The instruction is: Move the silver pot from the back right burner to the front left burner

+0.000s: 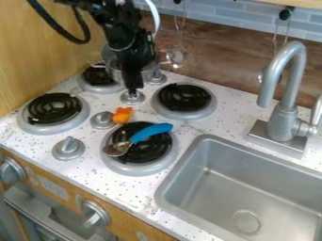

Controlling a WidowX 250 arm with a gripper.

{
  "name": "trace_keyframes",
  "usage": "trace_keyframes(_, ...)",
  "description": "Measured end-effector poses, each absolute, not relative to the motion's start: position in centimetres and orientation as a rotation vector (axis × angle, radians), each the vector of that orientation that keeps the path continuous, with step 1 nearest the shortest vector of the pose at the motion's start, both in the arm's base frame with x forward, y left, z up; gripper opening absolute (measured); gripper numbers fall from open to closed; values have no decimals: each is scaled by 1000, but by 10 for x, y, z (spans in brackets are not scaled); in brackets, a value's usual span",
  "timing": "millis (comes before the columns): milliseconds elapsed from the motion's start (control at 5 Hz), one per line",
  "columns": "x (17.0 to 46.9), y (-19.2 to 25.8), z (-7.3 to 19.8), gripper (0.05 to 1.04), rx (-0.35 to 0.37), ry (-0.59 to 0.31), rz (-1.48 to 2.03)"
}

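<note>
Two gray knobs (94, 215) on stove front. Four black, curly burners (45, 109) and four gray stove-top knobs (68, 148) on speckled white tabletop (46, 149). One silver pot (114, 70) at back, partly hidden. One spoon (149, 132) lying on front burner: shiny silver bowl, fat bright-blue handle. One small, lumpy orange thing (123, 115) just behind spoon. One black gripper (132, 89) above knob near orange thing; cannot tell if wide or narrow. One silver tap (286, 103), one gray sink (252, 174).

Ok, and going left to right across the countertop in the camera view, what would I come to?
Leftmost burner, round metal knob just past it, orange object, rightmost burner, faucet.
</note>
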State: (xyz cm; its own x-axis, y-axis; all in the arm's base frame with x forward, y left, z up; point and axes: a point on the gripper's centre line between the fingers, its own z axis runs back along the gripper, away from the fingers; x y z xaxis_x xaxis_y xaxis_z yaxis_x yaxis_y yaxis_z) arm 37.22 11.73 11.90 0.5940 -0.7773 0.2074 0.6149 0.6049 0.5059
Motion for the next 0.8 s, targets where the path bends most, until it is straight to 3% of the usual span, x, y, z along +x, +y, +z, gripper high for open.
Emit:
trace_keyframes(400,351,206,108,120,400,-372,-610)
trace_keyframes(800,339,257,79,120,388,-251,-478)
